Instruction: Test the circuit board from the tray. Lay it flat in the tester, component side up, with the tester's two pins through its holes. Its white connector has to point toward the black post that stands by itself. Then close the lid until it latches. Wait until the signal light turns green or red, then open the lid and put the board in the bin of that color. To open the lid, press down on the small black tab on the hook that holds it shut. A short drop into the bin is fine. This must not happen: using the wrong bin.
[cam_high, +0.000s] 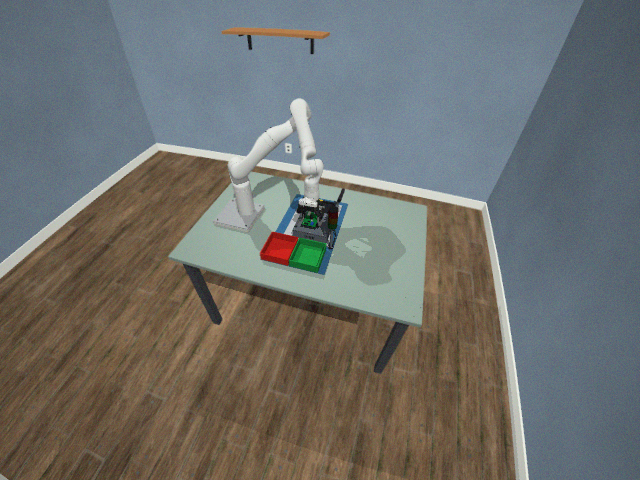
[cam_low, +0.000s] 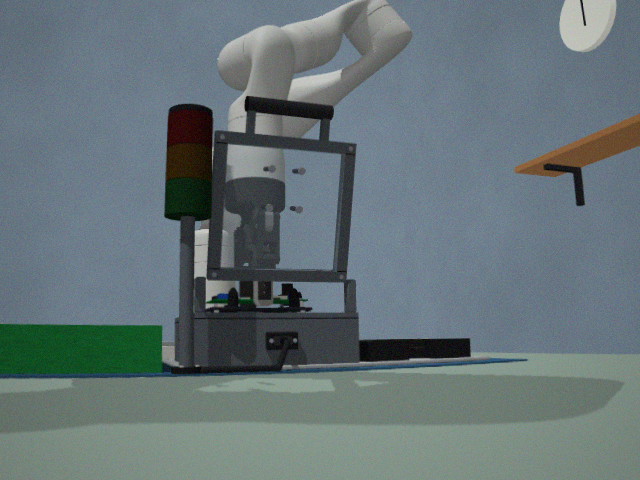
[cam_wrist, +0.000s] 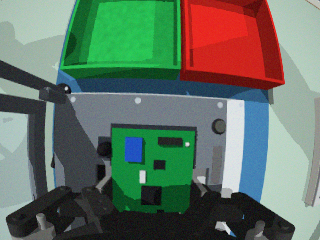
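My gripper (cam_high: 310, 212) (cam_low: 255, 293) (cam_wrist: 151, 188) points down, its fingertips against two opposite edges of the green circuit board (cam_high: 310, 222) (cam_wrist: 127, 175). The board looks level, component side up, over the grey tester (cam_high: 309, 234) (cam_low: 328, 330) (cam_wrist: 165, 107); in the exterior view it shows slightly above a black plate. Its near edge and the pins are hidden. A small white part (cam_wrist: 142, 176) shows on it; I cannot tell whether this is the connector. A round dark post (cam_wrist: 219, 126) stands alone. The lid (cam_low: 347, 206) (cam_wrist: 37, 145) stands open. The signal light (cam_low: 188, 160) is unlit.
The green bin (cam_high: 305, 266) (cam_low: 77, 348) (cam_wrist: 122, 73) and red bin (cam_high: 273, 256) (cam_wrist: 232, 83) stand side by side beyond the tester in the wrist view. A low black tray (cam_low: 416, 348) lies on the tester's other side. The raised lid and signal light stand close beside the arm.
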